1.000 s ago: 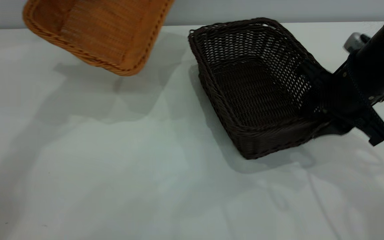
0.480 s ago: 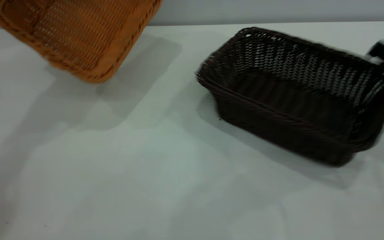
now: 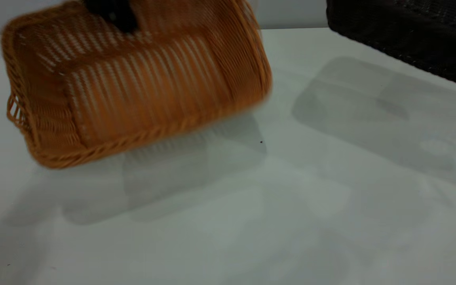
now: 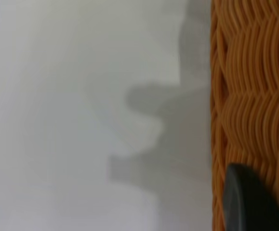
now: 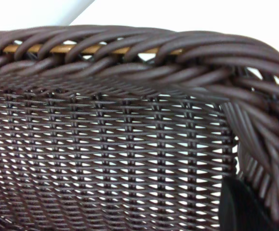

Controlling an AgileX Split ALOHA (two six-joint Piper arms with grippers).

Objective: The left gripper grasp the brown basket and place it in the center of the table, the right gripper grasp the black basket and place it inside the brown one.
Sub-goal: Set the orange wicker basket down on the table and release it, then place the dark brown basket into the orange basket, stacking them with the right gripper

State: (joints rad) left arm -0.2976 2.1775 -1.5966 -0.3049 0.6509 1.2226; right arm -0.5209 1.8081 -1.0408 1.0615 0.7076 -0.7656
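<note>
Orange-tan brown basket (image 3: 133,91), tilted, woven.

Exterior overlooks table (image 3: 228,221); wrist cameras hug baskets.

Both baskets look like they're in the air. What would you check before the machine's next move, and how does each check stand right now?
1. Brown basket set down flat at the table centre: not ok; tilted, shadow beneath.
2. Left end effector on the brown basket's weave: ok; how firm the grip is, cannot tell.
3. Black basket lifted off the table: ok; shadow lies apart below it.
4. Right end effector at the black basket's rim: ok; grip cannot tell.
5. Black basket above the brown one: not ok; off to its right.
</note>
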